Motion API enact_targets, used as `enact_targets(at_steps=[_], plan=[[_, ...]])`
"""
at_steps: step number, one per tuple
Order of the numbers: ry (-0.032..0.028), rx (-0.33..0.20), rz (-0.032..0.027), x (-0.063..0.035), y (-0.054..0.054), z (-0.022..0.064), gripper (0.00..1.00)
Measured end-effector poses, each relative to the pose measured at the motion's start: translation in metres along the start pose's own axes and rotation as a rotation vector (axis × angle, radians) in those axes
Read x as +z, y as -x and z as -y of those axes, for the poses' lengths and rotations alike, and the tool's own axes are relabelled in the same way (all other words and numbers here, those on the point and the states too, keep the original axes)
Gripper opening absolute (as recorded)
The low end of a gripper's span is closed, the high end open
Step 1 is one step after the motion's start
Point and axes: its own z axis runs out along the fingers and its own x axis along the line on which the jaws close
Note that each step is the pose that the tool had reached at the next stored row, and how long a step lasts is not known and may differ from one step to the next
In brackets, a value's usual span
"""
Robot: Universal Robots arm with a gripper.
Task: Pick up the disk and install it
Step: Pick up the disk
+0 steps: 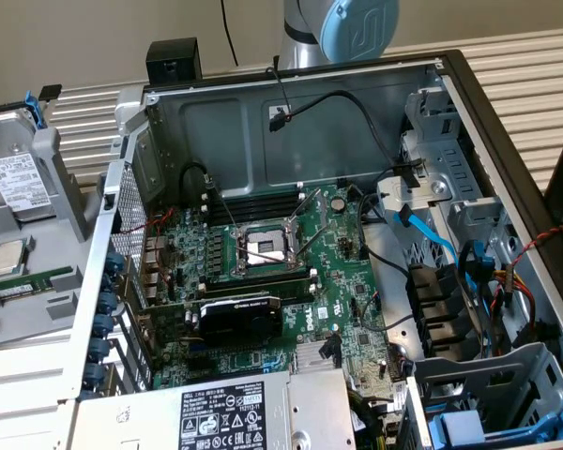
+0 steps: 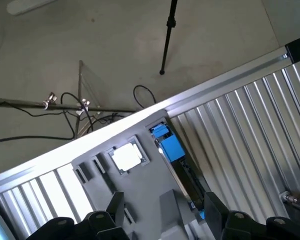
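At exterior view's left, in grey holder (image 1: 66, 178): disk (image 1: 17, 180) upright, blue frame at top. Gripper (image 2: 163, 212) jaws spread wide, empty, near disk edge. Judged rigid, fairly heavy, shock-sensitive; grip across flat metal faces, not plastic clips

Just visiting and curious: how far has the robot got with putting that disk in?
Nothing looks done yet: the disk stands in its grey holder outside the computer case. In hand: the end effector is open, empty, over that holder. Left: the disk is neither lifted nor installed.
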Motion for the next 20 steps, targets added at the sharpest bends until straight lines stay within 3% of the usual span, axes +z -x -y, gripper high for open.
enact_targets(at_steps=[20], plan=[[-0.0058, -0.357, 0.0073, 0.0038, 0.0009, -0.0005, 0.74]])
